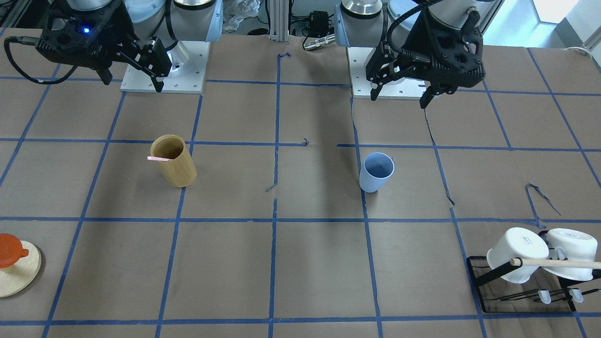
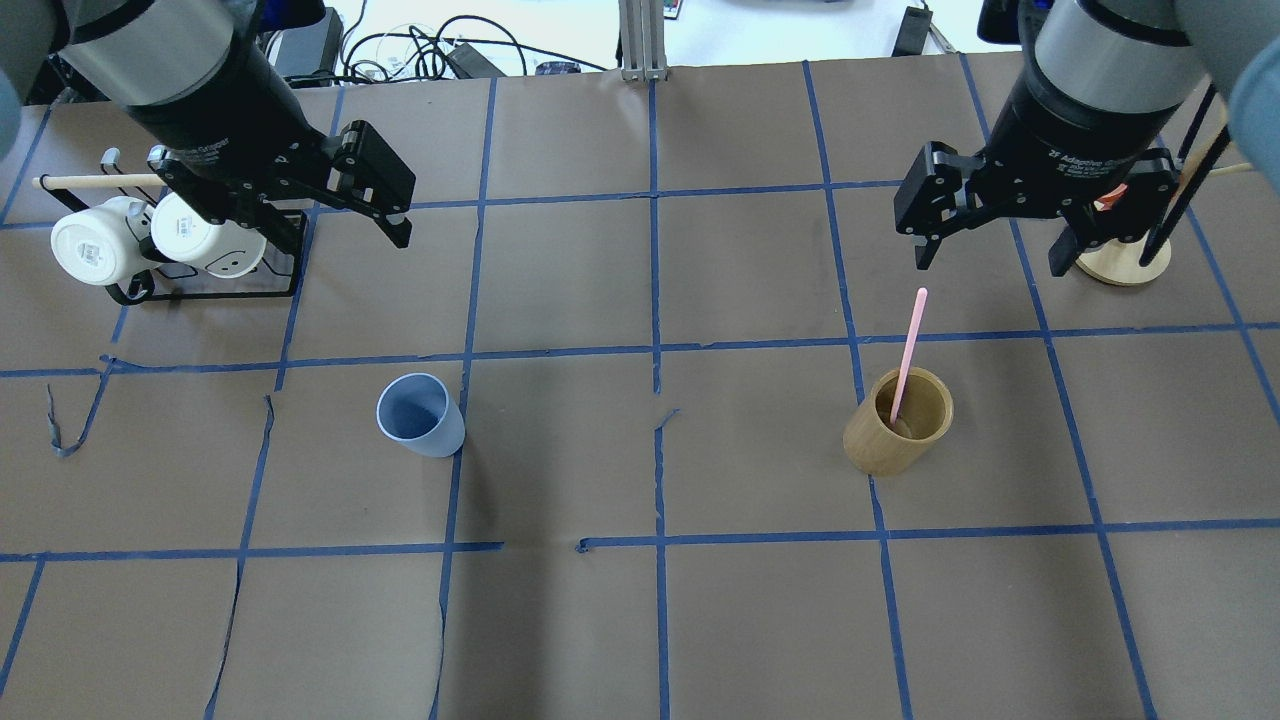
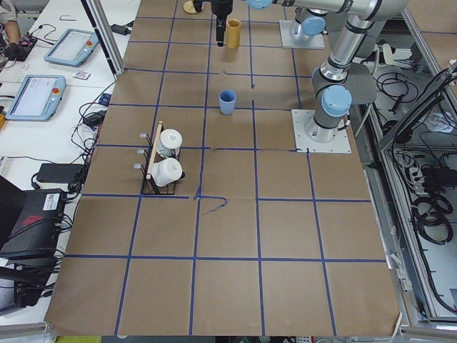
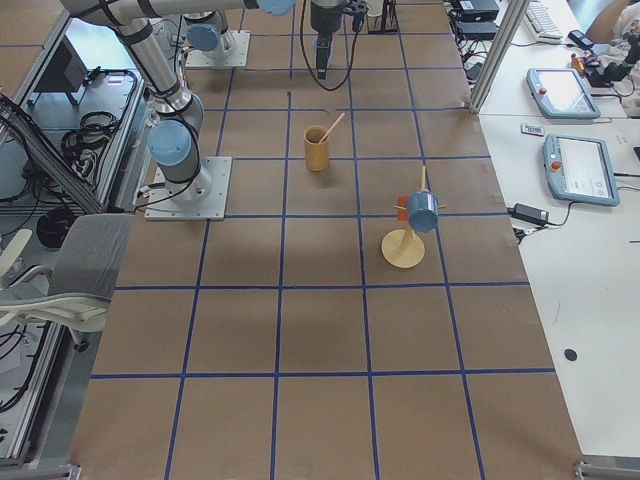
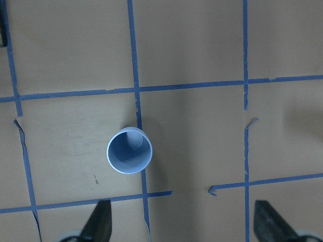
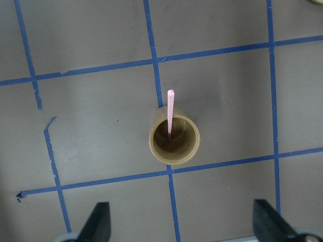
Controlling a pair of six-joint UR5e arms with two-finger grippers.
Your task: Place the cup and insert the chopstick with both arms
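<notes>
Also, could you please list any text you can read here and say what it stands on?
"2F Adaptive", white print above the right end effector, overhead view; rest hidden.
The left end effector bears similar print, too blurred to read.
The white mug base bears a mark too small to read.

Light blue cup [image 2: 421, 416], pale pink chopstick [image 2: 908, 346]

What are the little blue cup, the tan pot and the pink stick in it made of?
The blue cup looks like matte plastic: even colour, smooth thin wall, no glare. The tan pot looks like bamboo or light wood, with a faintly streaked side and a darker inside. The pink stick is probably plastic, given its uniform pastel colour, though it is too thin to be sure.
</notes>
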